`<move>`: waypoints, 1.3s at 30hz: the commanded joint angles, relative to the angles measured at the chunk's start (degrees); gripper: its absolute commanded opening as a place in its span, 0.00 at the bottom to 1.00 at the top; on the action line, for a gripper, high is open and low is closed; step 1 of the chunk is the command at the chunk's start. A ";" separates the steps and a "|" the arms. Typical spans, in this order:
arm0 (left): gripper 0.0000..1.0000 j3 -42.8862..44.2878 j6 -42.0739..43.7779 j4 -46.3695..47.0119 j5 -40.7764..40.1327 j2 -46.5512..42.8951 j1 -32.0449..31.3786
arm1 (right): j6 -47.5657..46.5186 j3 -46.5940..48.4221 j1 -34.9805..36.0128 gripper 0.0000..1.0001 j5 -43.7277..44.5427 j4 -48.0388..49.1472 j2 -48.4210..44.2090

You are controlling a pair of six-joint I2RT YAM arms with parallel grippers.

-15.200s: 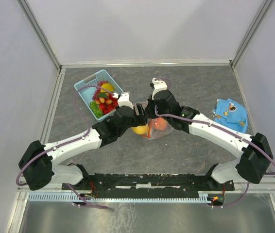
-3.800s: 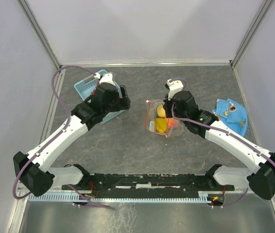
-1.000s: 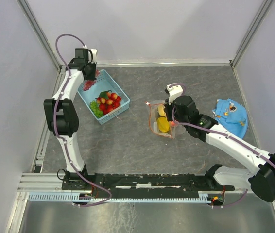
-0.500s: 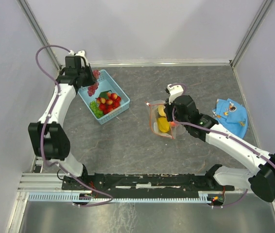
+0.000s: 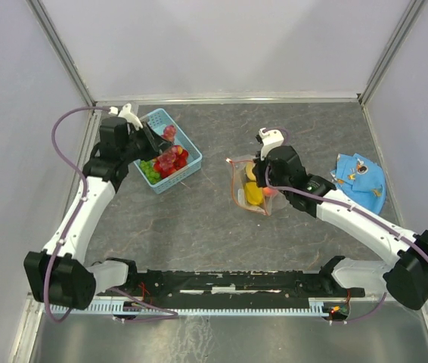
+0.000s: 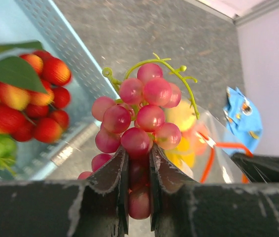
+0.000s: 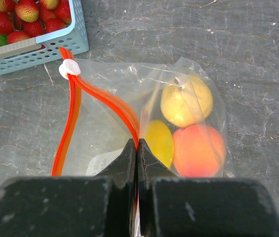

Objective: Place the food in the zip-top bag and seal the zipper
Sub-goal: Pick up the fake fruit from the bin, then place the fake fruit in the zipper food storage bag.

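Left tool (image 6: 138, 195): clenched on the lowest grapes of a red grape bunch (image 6: 144, 116). The bunch stands up past the fingertips, clear of the tabletop (image 6: 179, 29). Beyond and left of this tool is the basket (image 6: 65, 44), holding strawberries (image 6: 36, 113).

Right tool (image 7: 137, 148): pinched tight on the zipper (image 7: 72, 113) of the zip-top bag (image 7: 124, 81). The bag mouth gapes to the left of the fingertips. Inside the bag, ahead and right of this tool: lemon (image 7: 186, 101), mango (image 7: 159, 140), peach (image 7: 198, 150).

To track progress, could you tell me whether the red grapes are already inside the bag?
No, the left hand grips the grapes, apart from the bag.
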 commanded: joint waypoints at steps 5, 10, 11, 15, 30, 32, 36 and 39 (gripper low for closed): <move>0.03 -7.26 -12.91 8.62 3.95 -8.53 -10.64 | 3.18 2.69 0.07 0.02 -0.36 5.60 1.40; 0.03 -11.07 -19.10 13.15 2.95 -9.04 -19.26 | 3.61 2.06 0.06 0.02 -0.84 7.35 2.47; 0.03 -11.62 -20.06 13.92 2.70 -8.96 -20.55 | 3.61 1.97 -0.01 0.02 -0.89 7.63 2.64; 0.03 -12.68 -22.84 17.13 2.06 -8.02 -24.90 | 3.44 1.89 0.04 0.02 -1.26 8.83 2.92; 0.05 -11.38 -31.02 20.62 0.08 2.14 -31.42 | 2.53 0.13 0.24 0.02 -4.02 10.95 -0.82; 0.06 -10.86 -31.77 20.22 0.39 3.27 -31.52 | 2.24 -0.61 0.19 0.02 -4.36 11.73 -1.92; 0.08 -10.19 -33.11 19.26 0.63 5.56 -31.61 | 1.61 -1.41 0.32 0.02 -5.28 12.20 -3.24; 0.09 -10.66 -34.48 21.04 0.13 6.06 -31.60 | 1.49 -1.72 0.40 0.02 -7.01 12.73 -3.48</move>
